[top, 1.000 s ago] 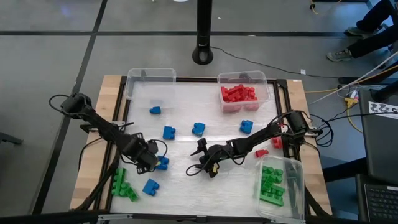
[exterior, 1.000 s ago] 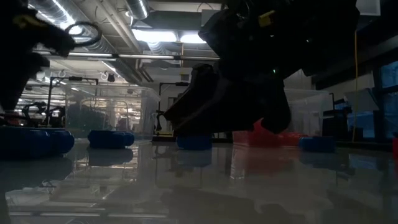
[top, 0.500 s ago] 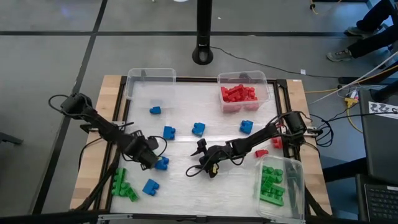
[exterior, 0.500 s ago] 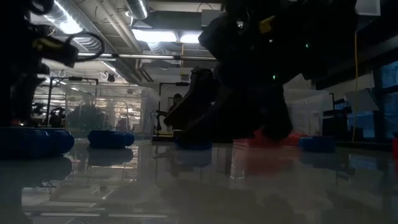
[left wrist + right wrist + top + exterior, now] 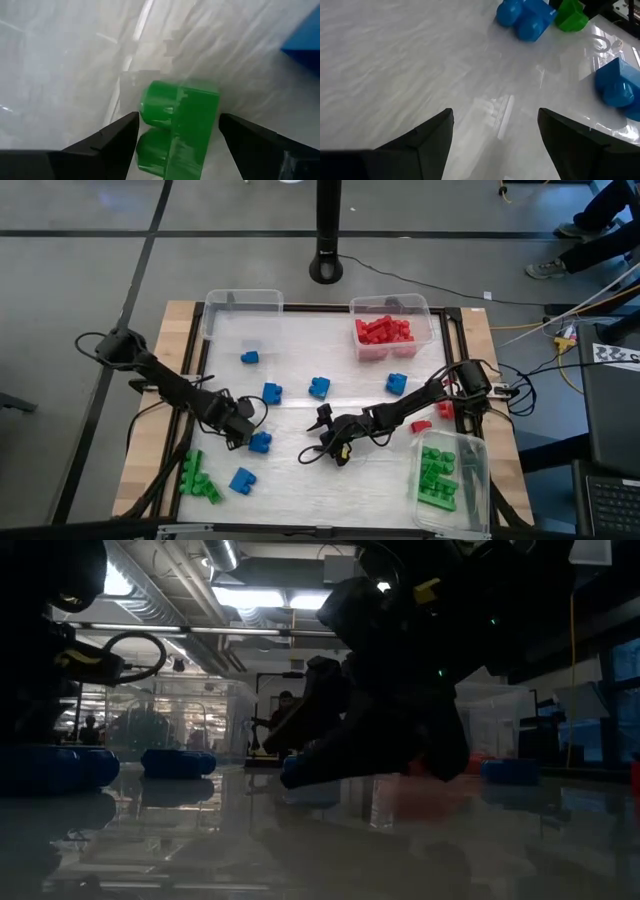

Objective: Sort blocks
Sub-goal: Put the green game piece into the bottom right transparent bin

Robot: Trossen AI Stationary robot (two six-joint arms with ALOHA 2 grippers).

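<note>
A green block point(image 5: 177, 127) lies between the parted fingers of the left gripper point(image 5: 177, 150), its long axis running away from the wrist; whether the pads touch it cannot be told. The left arm reaches low across the table, a blue block point(image 5: 260, 443) just beside its gripper. The right gripper point(image 5: 337, 448) hovers mid-table, open and empty, blocks well ahead.

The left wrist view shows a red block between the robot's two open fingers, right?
Not quite: the block is green, not red. The left wrist view shows it sitting between the left end effector's two open fingers, on the white table.
</note>
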